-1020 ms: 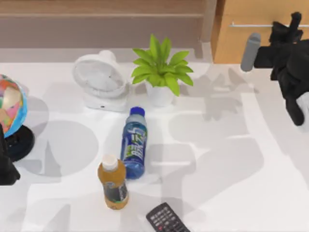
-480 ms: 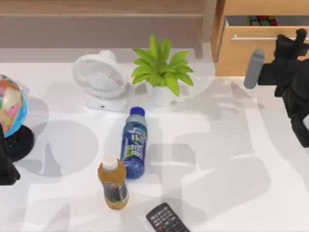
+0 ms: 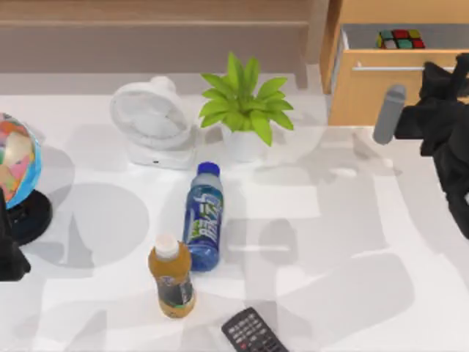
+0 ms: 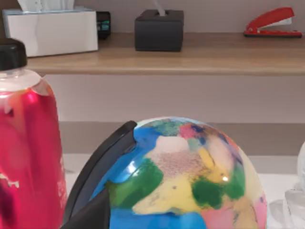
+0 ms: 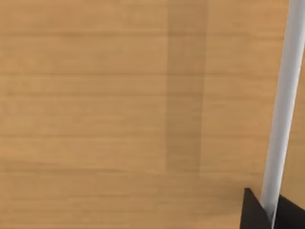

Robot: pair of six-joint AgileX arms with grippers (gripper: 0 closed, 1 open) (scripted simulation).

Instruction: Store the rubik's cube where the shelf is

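Note:
The rubik's cube [image 3: 399, 38] lies inside the open orange-tan drawer [image 3: 381, 92] at the back right. My right gripper [image 3: 456, 70] is at the drawer's silver bar handle [image 3: 388, 68], shut on it. In the right wrist view the handle [image 5: 282, 109] runs between the black fingertips [image 5: 252, 212], against the wooden drawer front. The shelf [image 3: 146, 22] is the long light-brown ledge along the back left, also seen in the left wrist view as the shelf [image 4: 190, 55]. My left arm [image 3: 9, 253] is parked at the table's left edge.
A white fan [image 3: 150, 121], a potted plant [image 3: 245, 110], a lying blue bottle [image 3: 203, 216], an upright orange bottle [image 3: 171, 277], a remote [image 3: 253, 334] and a globe [image 3: 15, 165] stand on the table. The shelf carries a tissue box [image 4: 50, 31], a black box [image 4: 158, 29] and a red stapler [image 4: 271, 21].
The drawer has slid out toward the table's front, pulled by my right gripper on its handle. The cube inside has come into view. The left arm has not moved.

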